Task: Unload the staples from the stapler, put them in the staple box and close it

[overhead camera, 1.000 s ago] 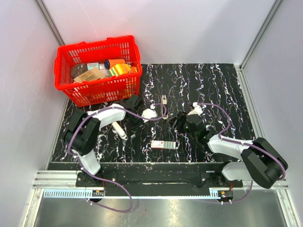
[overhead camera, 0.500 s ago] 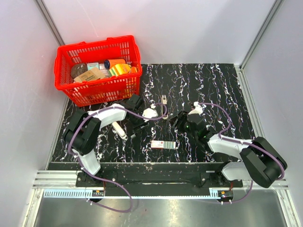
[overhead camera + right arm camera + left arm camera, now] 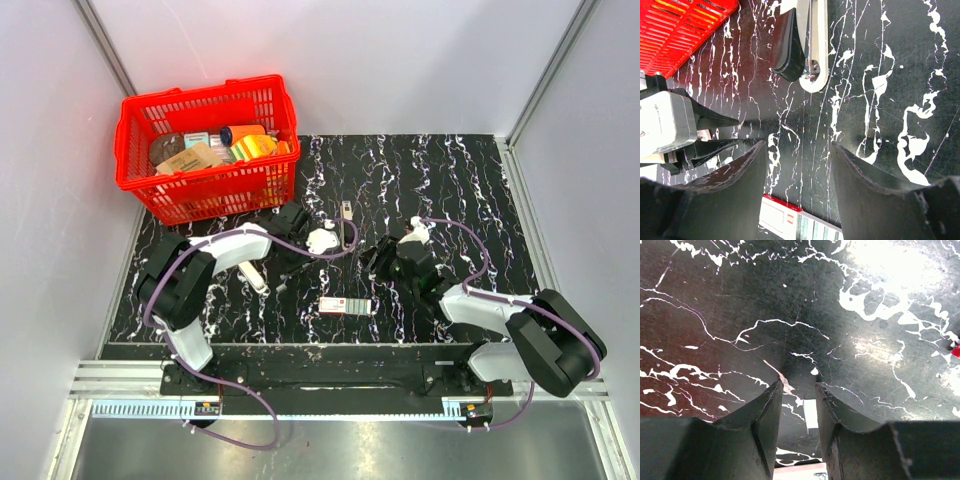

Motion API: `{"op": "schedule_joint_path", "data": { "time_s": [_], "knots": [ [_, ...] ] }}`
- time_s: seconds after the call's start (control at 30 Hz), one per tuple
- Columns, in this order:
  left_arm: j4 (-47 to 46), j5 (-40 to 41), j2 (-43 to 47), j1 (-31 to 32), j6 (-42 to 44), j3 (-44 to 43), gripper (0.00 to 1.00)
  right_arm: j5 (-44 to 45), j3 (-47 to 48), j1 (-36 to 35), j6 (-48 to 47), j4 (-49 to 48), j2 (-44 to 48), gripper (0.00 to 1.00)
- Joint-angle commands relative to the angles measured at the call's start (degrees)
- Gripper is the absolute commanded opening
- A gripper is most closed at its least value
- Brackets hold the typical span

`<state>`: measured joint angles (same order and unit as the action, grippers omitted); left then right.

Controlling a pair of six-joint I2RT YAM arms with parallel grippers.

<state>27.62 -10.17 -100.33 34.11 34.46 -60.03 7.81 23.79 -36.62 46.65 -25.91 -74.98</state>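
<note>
The stapler point(image 3: 346, 210) lies flat and untouched near the tabletop's middle, slightly toward the far edge. Just short of it, the left gripper point(image 3: 797, 385) is held narrowly parted and empty, the right gripper point(image 3: 799, 150) widely spread. With both grippers so close, finger collision is risked, and the slim stapler could be skidded away.

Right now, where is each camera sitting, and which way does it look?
Top camera: high behind the arms, looking down on the table, basket and stapler; both arms show.
Left wrist camera: on the left arm, facing down at the table; the left tool shows, open.
Right wrist camera: on the right arm, facing the stapler; the right tool shows, open.
Shared: top and right wrist views both see stapler, basket and box.
</note>
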Motion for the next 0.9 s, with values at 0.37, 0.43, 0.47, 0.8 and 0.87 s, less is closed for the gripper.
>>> {"op": "schedule_joint_path", "data": {
  "time_s": [0.37, 0.43, 0.47, 0.8, 0.87],
  "knots": [
    [-1.43, 6.92, 0.23, 0.78, 0.26, 5.71, 0.58, -0.52, -0.5, 0.59, 0.63, -2.74, 0.01, 0.58],
    [-0.99, 7.01, 0.31, 0.78, 0.08, 5.98, 0.59, -0.52, -0.5, 0.59, 0.54, -2.83, 0.1, 0.58],
    [-0.64, 6.84, 0.58, 0.78, -0.09, 6.06, 0.6, -0.52, -0.5, 0.59, 0.63, -2.74, 0.1, 0.58],
    [4.55, 1.65, 4.18, 0.87, 1.31, 6.42, 0.66, -0.78, -0.32, 0.76, 0.81, -2.74, 0.01, 0.58],
    [4.55, 1.65, 3.83, 0.87, 1.31, 6.15, 0.66, -0.78, -0.41, 0.85, 0.81, -2.74, -0.17, 0.58]
  ]
}}
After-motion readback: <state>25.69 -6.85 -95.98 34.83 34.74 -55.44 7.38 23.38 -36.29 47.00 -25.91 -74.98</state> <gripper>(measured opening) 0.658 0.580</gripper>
